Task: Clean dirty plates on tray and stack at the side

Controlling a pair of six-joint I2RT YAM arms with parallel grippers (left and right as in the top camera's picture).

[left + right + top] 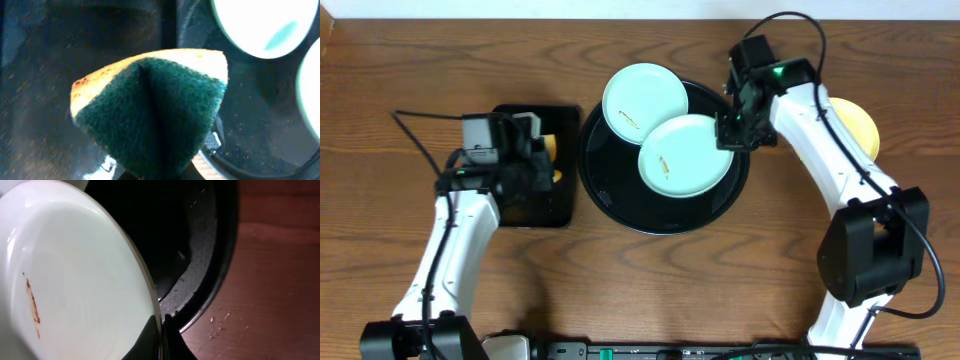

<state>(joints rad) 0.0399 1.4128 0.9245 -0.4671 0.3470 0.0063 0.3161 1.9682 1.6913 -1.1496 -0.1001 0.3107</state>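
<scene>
Mint-blue rim is sitting between the fingers of my right pincer (pixel 161 339), which is clamping the near plate (pixel 685 155) at its right edge, over the rim of the tray (pixel 620 205). That hold is taking only a thin lip of glossy plate, so I am judging a slip as the main danger: if I am lifting or tipping too fast, the plate could be sliding out and dropping onto the tray or the bench (pixel 400 60).

My left pincer (pixel 535 150) is squeezing the sponge (pixel 150 115), folded double, above the small tray (pixel 545 205). If the sponge is pressing hard on a plate gripped at one edge, it could be levering the plate loose.

Being round, the near plate is showing no long axis. It is facing hollow side up, and its brown smear (pixel 32 302) is lying left of centre. Whether it is tilting, I cannot tell.

Farther on, the far plate (pixel 645 98) is lying face up on the tray, meeting the near plate's edge, so dragging one could be shoving the other. Off to my right, the yellow plate (pixel 855 128) is resting on the bench, half hidden behind my arm.
</scene>
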